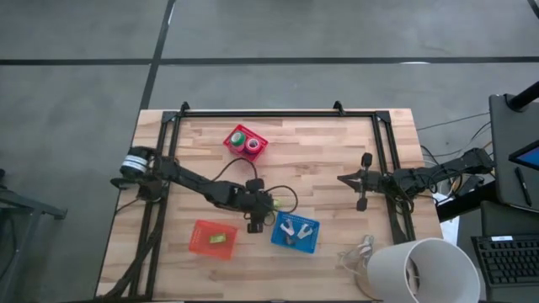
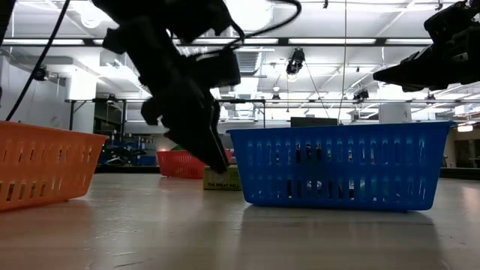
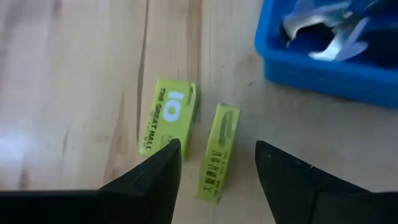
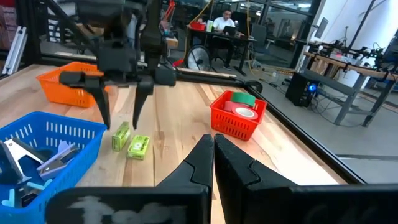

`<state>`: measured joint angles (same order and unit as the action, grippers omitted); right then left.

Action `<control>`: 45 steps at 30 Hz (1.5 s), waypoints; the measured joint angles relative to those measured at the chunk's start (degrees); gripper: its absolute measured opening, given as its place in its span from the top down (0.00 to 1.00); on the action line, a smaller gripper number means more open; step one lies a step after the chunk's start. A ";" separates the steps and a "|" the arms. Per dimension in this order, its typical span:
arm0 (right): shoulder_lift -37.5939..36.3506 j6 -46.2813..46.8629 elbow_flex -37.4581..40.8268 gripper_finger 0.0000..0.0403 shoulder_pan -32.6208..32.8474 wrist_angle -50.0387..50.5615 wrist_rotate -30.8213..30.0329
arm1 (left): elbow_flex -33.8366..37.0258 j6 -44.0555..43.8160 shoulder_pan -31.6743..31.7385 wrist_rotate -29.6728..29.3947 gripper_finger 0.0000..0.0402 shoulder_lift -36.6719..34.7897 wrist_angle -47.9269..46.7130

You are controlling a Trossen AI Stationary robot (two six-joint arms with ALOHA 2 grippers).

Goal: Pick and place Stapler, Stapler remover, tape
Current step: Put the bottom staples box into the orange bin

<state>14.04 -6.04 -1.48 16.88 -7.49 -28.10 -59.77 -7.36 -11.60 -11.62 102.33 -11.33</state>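
Two small yellow-green boxes lie on the table by the blue basket (image 3: pixel 323 68). One lies flat (image 3: pixel 168 118), the other stands on its long edge (image 3: pixel 217 152). My left gripper (image 3: pixel 217 158) is open just above them, pointing down, with its fingers either side of the edge-standing box. It also shows in the right wrist view (image 4: pixel 121 115) and the high view (image 1: pixel 263 207). The green and pink-red tape rolls (image 1: pixel 245 140) lie in the red basket (image 4: pixel 236 121). Silvery claw pieces (image 3: pixel 329 37) lie in the blue basket. My right gripper (image 4: pixel 212 146) is shut and empty, held high at the table's right (image 1: pixel 341 178).
An orange basket (image 1: pixel 212 238) with a green box (image 1: pixel 218 239) in it stands near the front, left of the blue basket (image 1: pixel 295 233). A large white cylinder (image 1: pixel 421 269) sits at the near right corner. A black frame (image 1: pixel 269 113) edges the table. A person (image 4: pixel 227 22) sits far behind.
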 joint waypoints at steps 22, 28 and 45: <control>0.01 0.00 0.00 0.98 -0.02 -0.02 -0.02 | 0.02 -2.99 0.04 0.30 0.90 1.68 -0.23; 0.01 0.00 0.00 0.98 -0.02 -0.02 -0.02 | -1.77 -4.08 0.02 0.53 0.90 0.15 -7.11; 0.03 0.00 0.00 0.98 0.00 0.00 -0.01 | -2.52 -21.78 -10.01 4.71 0.83 -18.18 -25.47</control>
<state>14.06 -6.04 -1.48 16.88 -7.49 -28.11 -62.29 -29.14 -21.61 -6.92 84.16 -36.81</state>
